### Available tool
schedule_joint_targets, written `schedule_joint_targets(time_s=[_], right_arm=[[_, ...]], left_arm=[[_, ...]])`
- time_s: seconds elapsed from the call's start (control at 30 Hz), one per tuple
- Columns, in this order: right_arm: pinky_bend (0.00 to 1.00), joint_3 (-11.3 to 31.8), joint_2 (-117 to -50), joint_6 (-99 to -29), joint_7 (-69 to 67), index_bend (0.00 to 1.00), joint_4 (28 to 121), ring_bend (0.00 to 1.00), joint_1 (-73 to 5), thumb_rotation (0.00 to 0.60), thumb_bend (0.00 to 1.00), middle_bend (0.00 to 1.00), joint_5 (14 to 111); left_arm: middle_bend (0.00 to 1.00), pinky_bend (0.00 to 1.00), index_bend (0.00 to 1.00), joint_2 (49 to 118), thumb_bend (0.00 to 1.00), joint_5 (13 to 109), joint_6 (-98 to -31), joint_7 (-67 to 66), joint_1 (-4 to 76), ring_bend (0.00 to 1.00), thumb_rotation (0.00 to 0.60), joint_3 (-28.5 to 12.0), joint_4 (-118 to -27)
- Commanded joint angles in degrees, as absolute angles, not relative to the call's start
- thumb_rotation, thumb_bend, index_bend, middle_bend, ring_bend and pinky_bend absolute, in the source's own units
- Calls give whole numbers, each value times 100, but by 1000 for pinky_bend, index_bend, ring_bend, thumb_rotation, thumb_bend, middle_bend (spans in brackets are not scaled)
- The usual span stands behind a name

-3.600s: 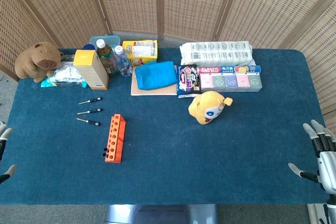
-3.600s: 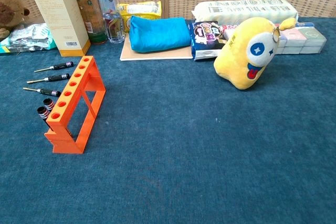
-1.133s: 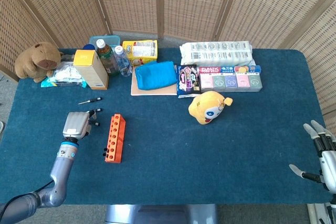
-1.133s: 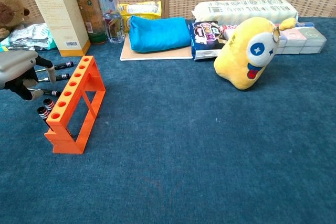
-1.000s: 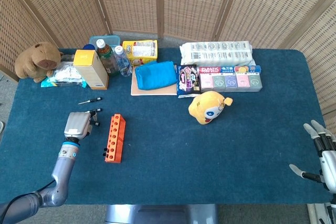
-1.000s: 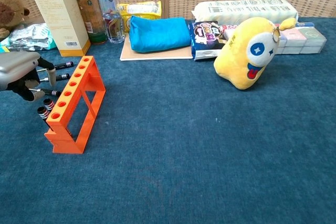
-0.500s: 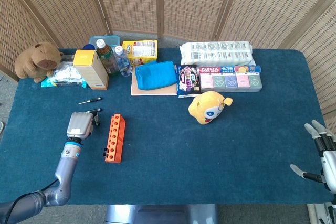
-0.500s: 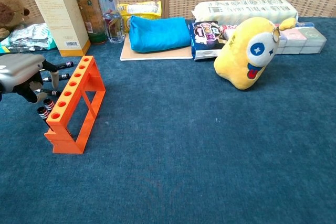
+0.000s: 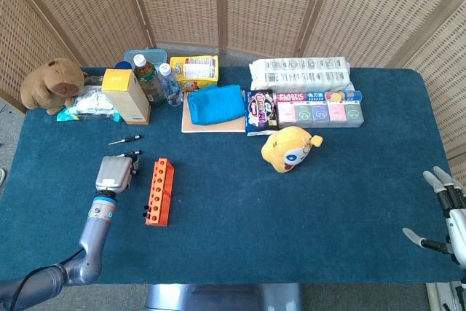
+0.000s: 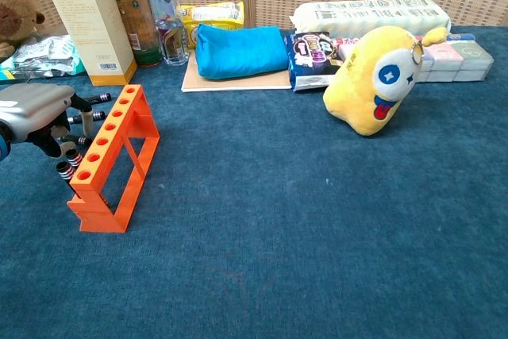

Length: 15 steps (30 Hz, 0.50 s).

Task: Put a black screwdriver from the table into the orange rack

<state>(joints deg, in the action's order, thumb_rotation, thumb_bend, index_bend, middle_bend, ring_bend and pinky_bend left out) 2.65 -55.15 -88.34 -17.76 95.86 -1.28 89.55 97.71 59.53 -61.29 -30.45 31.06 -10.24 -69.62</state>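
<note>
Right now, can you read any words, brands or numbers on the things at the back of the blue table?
"PLASTIC": red strip atop the box of pastel compartments, head view.
Yellow carton: barcode, digits too small.
Green-labelled bottle, yellow snack box, dark snack packet, white wrapped pack: print blurred, unreadable.

The left hand (image 10: pixel 40 113) hangs low at the left edge, just beside the orange rack (image 10: pixel 113 156), its fingers (image 10: pixel 60 134) curled down among the black screwdrivers (image 10: pixel 94 115) lying on the blue table (image 10: pixel 302 220) (whether it grips one cannot be told). Far right of the rack sits a yellow plush toy (image 10: pixel 379 77).
</note>
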Motion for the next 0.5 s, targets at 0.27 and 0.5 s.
schedule_joint_targets(time_s=[0.27, 0.5], right_arm=[[0, 258, -5498, -8820, -1817, 37, 9588, 0, -135, 600, 127, 19, 8963], [0, 260, -5483, -8841, -1842, 37, 9599, 0, -128, 600, 126, 19, 8966]], left_arm=[[1000, 1000, 486, 9805, 376, 5853, -6131, -3176, 3168, 1000, 600, -1051, -6947], [1000, 1000, 486, 9850, 376, 5798, -6133, -3251, 3187, 1000, 600, -1030, -6907]])
